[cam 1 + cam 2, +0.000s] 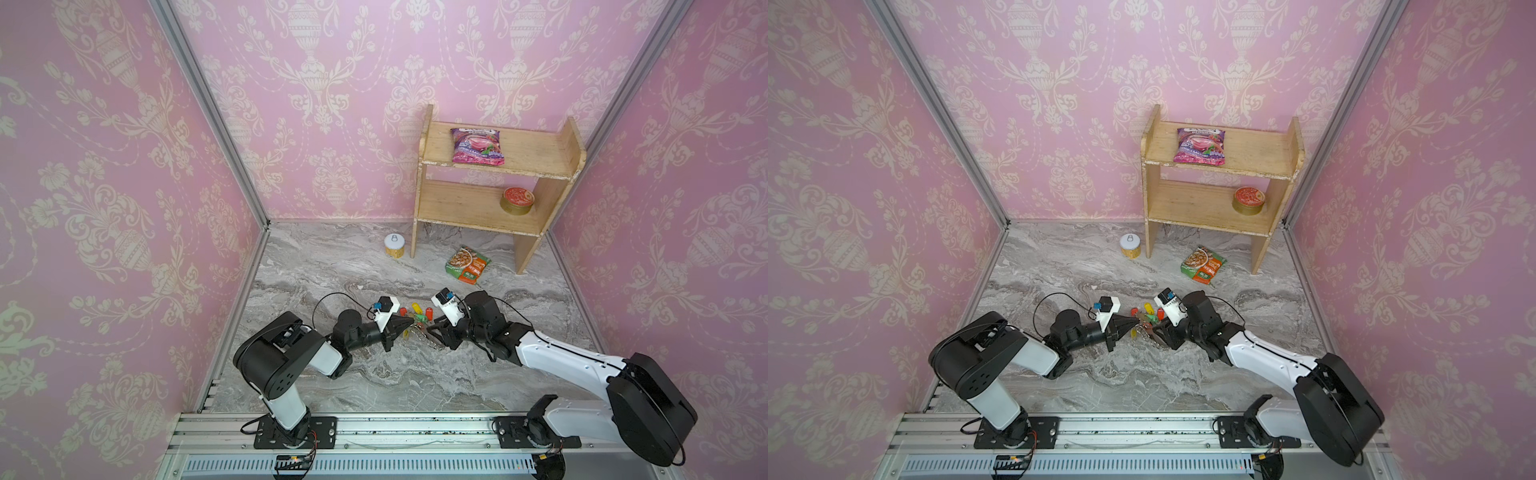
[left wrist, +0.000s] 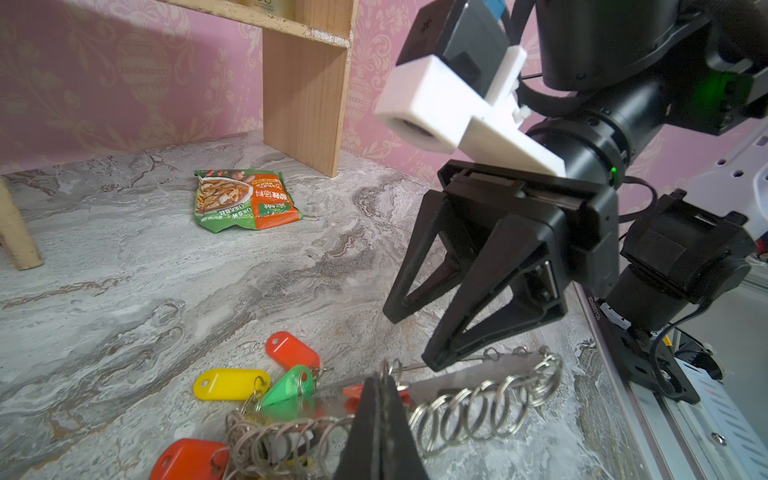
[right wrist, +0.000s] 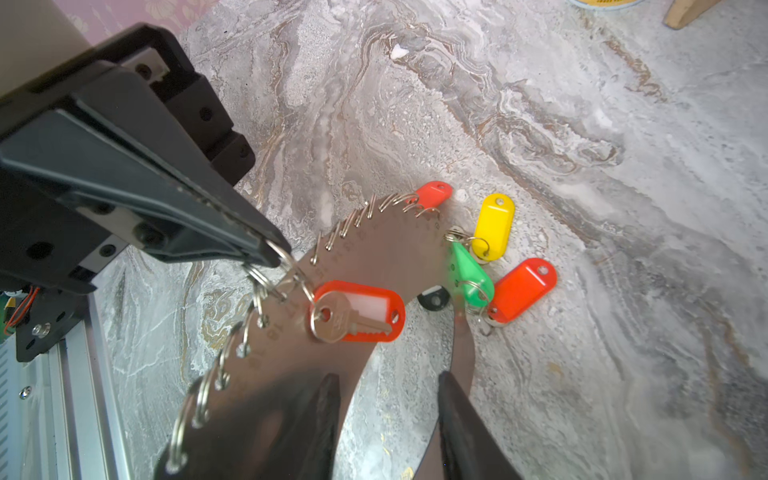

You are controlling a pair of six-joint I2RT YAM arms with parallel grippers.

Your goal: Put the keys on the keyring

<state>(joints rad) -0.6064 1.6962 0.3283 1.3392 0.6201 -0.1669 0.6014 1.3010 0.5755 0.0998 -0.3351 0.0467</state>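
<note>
From where I stand, the keyring (image 3: 374, 257) is held up over the marble tabletop (image 1: 332, 270), well in front of the wooden shelf (image 1: 457, 203) and between the two arms. Its grey-brown band curls in an arc, with silver rings strung along the outer edge.

The left gripper (image 3: 270, 255) is clenched tight, its tips pinching one of those rings. The right gripper (image 2: 413, 338) stands released, with its two fingers (image 3: 453, 415) on either side of the band. I cannot tell whether either finger brushes it.

The keys (image 1: 415, 309) bunch at the end of the band nearer the shelf. There I make out a yellow tag (image 3: 494, 226), a green tag (image 3: 469, 274) and an orange tag (image 3: 523, 289), all touching or just beside one another. A red tag (image 3: 432, 194) pokes out from under the rings, and a black tag (image 3: 432, 297) is half hidden beneath the band. Away from that bunch, a silver key (image 3: 349, 324) with a red-framed tag (image 3: 374, 303) hangs from the rings right beside the left gripper's tips and rests on the band.

A noodle packet (image 1: 467, 264) lies on the tabletop near one leg of the shelf, and a small can (image 1: 395, 246) stands just beside the other. On the shelf's lower board sits a round gold tin (image 1: 516, 200), and on its top board a pink packet (image 1: 477, 145).
</note>
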